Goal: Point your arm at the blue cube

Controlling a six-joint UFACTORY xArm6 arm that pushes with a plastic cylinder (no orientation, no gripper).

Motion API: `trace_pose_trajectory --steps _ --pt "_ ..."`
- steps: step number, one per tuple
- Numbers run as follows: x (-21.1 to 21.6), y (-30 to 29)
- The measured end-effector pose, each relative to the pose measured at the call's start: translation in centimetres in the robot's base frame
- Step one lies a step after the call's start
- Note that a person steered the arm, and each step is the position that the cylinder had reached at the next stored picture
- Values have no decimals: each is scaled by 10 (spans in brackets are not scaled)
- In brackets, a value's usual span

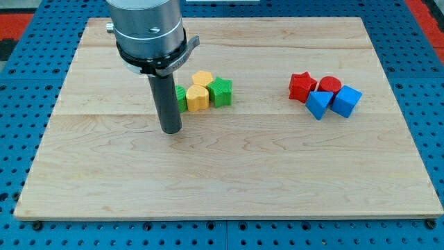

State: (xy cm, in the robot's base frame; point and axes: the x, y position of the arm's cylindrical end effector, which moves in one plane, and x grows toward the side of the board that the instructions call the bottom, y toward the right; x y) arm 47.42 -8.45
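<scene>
The blue cube sits at the view's right on the wooden board, the rightmost of a tight cluster. Beside it on the left is a blue wedge-like block, with a red star block and a red cylinder behind them. My tip rests on the board at the view's left centre, far to the left of the blue cube. It stands just left of and below a second cluster: a green block partly hidden by the rod, two yellow blocks and a green star block.
The board lies on a blue perforated table. The arm's grey cylindrical body hangs over the board's upper left.
</scene>
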Motion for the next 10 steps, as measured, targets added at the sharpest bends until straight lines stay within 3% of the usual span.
trace_pose_trajectory --steps 4,5,6,7,9,10 --pt "34 9" --pt "53 50" --pt "80 149" --pt "76 276" --pt "71 299" --pt "42 332"
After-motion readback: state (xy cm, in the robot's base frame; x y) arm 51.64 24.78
